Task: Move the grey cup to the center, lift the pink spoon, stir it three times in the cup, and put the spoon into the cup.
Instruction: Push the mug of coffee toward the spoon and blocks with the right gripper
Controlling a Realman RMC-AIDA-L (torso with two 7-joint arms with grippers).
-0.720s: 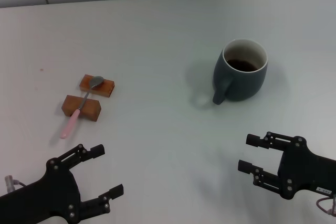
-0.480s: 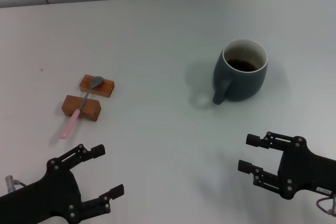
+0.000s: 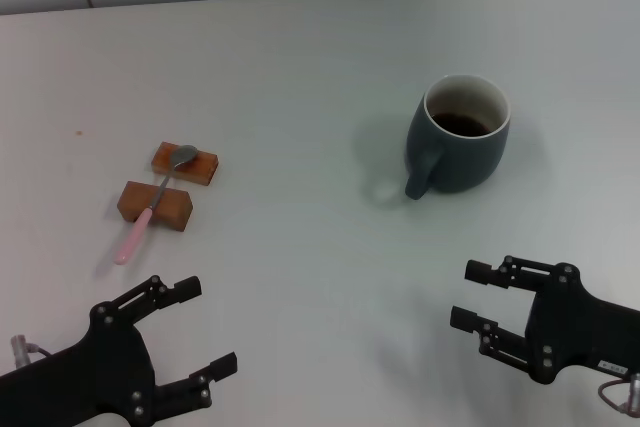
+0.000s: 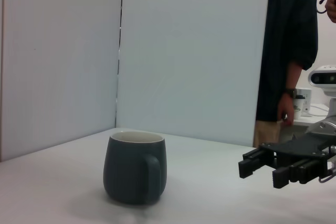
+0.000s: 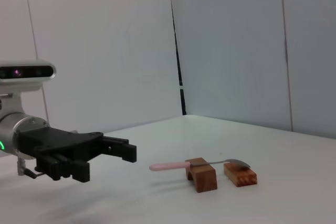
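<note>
**Kid:** Why is the pink spoon point(image 3: 150, 211) up on those two wooden blocks point(image 3: 170, 183)?

**Helper:** I think so fingers can slip under it. It lies far left. The left gripper point(image 3: 190, 335) waits nearer, wide open, not touching it.

**Kid:** And the grey cup point(image 3: 457, 136)?

**Helper:** Far right, handle pointing near-left. The right gripper point(image 3: 478, 297) sits nearer, partly open, holding nothing.

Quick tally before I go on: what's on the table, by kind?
Grey cup: 1
Pink spoon: 1
Wooden blocks: 2
Total: 4
</note>
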